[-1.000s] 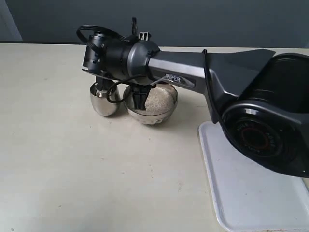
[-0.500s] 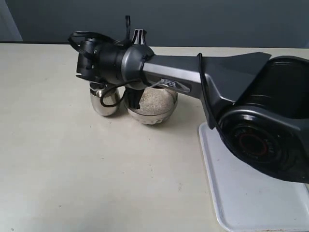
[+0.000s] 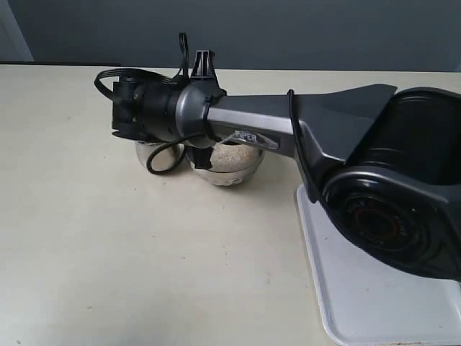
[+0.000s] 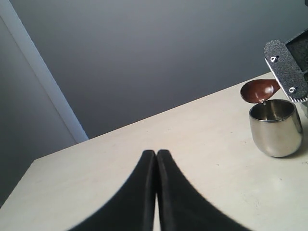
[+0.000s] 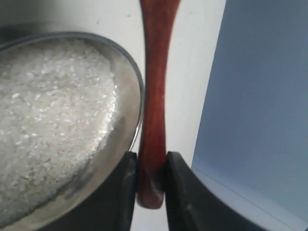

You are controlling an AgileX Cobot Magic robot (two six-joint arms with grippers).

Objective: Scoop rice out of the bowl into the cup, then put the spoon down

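Note:
My right gripper is shut on the handle of the dark reddish-brown spoon. The spoon runs along the rim of the steel bowl, which is full of white rice. In the left wrist view the spoon's oval head hangs tilted just above the mouth of the steel cup. In the exterior view the right arm's wrist covers the cup and the bowl, which stand side by side. My left gripper is shut and empty, high over the table and well apart from the cup.
A white tray lies at the front right of the table, partly under the right arm's bulky base. A dark wall runs behind the table's far edge.
The right wrist has moved only slightly, taking the spoon along. The bowl and the cup have stayed put.

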